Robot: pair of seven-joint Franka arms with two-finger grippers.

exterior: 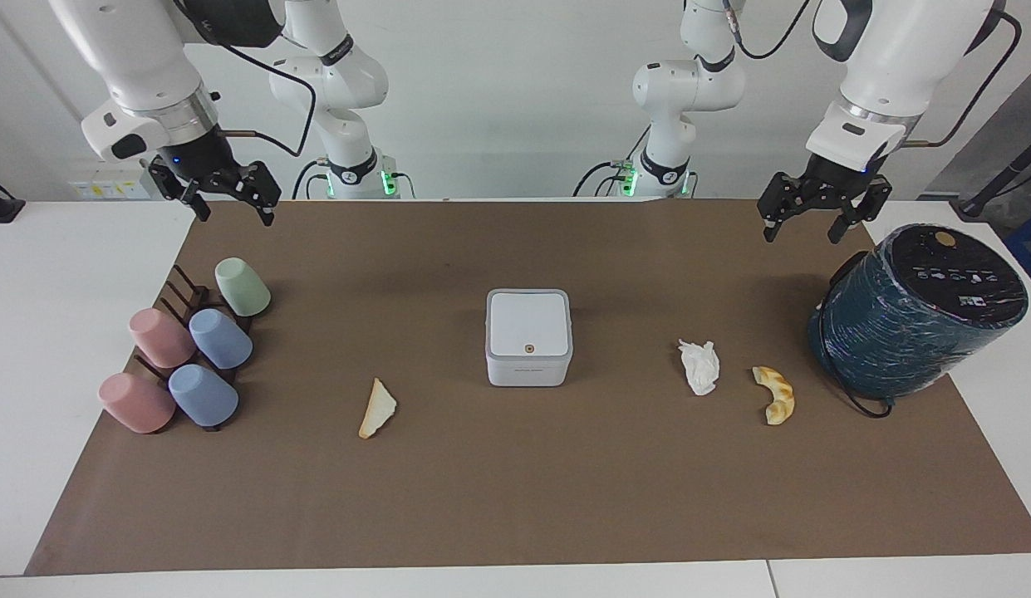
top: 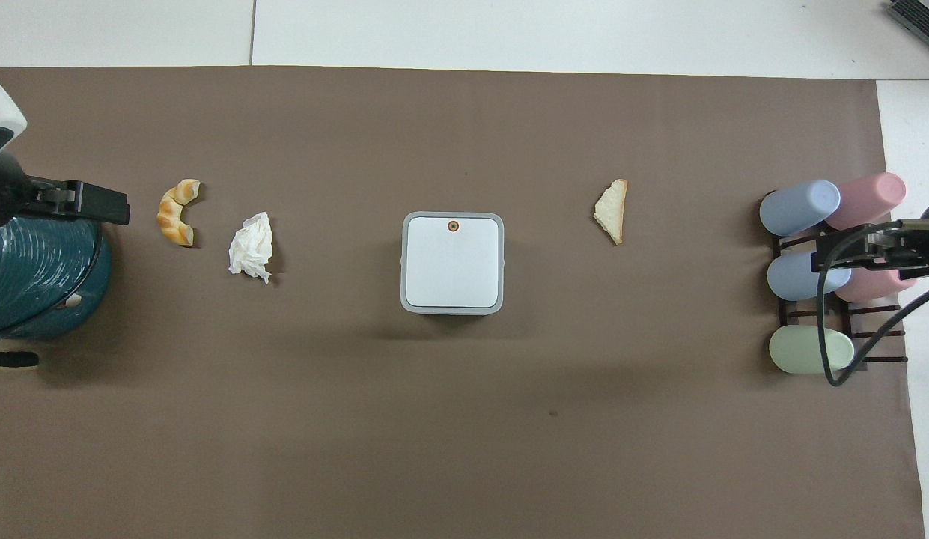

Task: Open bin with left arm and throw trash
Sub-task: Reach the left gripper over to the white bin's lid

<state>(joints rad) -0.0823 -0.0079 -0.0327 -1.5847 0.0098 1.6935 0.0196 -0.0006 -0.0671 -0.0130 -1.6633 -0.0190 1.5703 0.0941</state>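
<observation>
The white square bin [exterior: 528, 336] stands mid-mat with its lid shut, and also shows in the overhead view [top: 453, 262]. The toast slice [exterior: 377, 409] lies toward the right arm's end. The crumpled tissue [exterior: 700, 366] and the croissant [exterior: 775, 394] lie toward the left arm's end. My left gripper [exterior: 800, 237] is open and empty, raised over the mat next to the teal cylinder. My right gripper [exterior: 237, 219] is open and empty, raised over the mat's corner by the cups, and waits.
A big dark-teal cylinder [exterior: 918, 311] stands upright at the left arm's end of the mat. A dark rack with several pastel cups [exterior: 191, 353] stands at the right arm's end. The brown mat [exterior: 515, 498] covers the table.
</observation>
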